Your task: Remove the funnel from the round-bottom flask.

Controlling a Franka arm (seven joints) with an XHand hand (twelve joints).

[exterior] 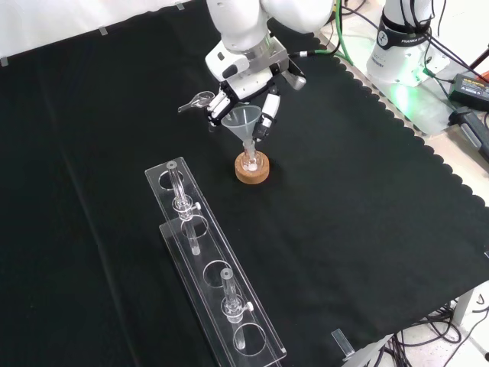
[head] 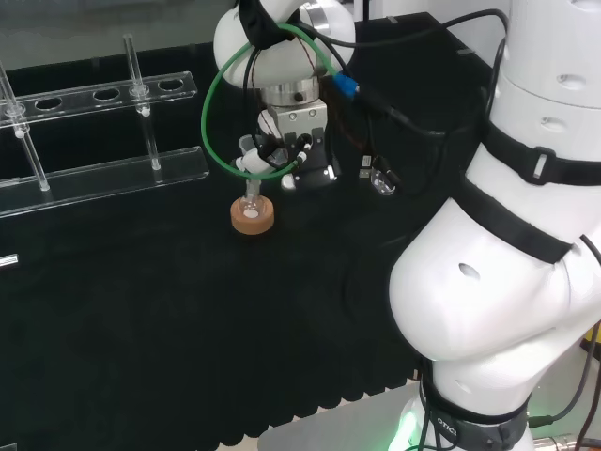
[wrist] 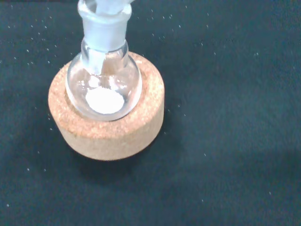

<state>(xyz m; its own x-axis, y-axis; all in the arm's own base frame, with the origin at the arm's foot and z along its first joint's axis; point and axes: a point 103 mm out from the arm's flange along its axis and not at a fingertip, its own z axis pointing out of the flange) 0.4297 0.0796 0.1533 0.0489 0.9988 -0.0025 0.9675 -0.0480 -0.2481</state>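
A small round-bottom flask (exterior: 248,161) stands upright in a cork ring (exterior: 253,173) near the middle of the cloth. White powder (wrist: 104,100) lies in the flask's (wrist: 103,87) belly, and the cork ring (wrist: 109,134) is close below the wrist camera. A clear funnel (exterior: 243,122) sits with its stem in the flask's neck (wrist: 103,33). The hand (exterior: 246,82) hangs over it from above, its fingers (exterior: 268,115) curled on both sides of the funnel's cone. In the head view the hand (head: 286,141) covers most of the funnel (head: 248,148) above the flask (head: 251,199) and ring (head: 252,218).
A clear two-level tube rack (exterior: 210,275) with a few tubes lies in front of the flask in the front view, and at the left in the head view (head: 103,174). A small clear piece (head: 381,182) and cables lie to the hand's right in the head view. The cloth's scalloped edge (exterior: 428,145) runs along the right.
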